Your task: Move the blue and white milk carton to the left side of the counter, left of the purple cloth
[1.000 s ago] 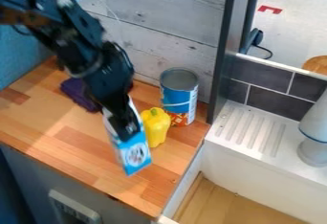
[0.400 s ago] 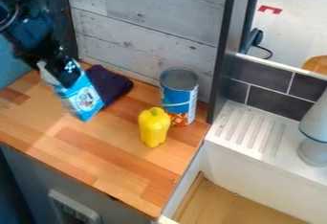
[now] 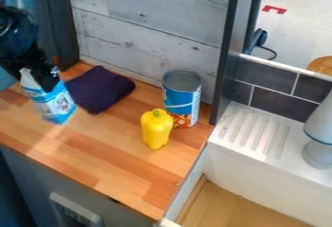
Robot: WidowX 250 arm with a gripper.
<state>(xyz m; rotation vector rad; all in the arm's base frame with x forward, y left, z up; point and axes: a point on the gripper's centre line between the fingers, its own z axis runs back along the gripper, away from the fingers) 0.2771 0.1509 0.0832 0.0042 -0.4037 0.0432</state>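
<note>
Leftward, black gripper (image 3: 46, 83) grasping a blue-and-white carton (image 3: 52, 102), folded dark cloth (image 3: 100, 89) just beside it, yellow pepper (image 3: 156, 129) near open-topped can (image 3: 182, 97) farther right.

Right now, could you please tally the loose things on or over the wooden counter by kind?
Blue-and-white carton, held by the tool: 1
Dark purple cloth: 1
Can: 1
Yellow pepper: 1
Total: 4
</note>
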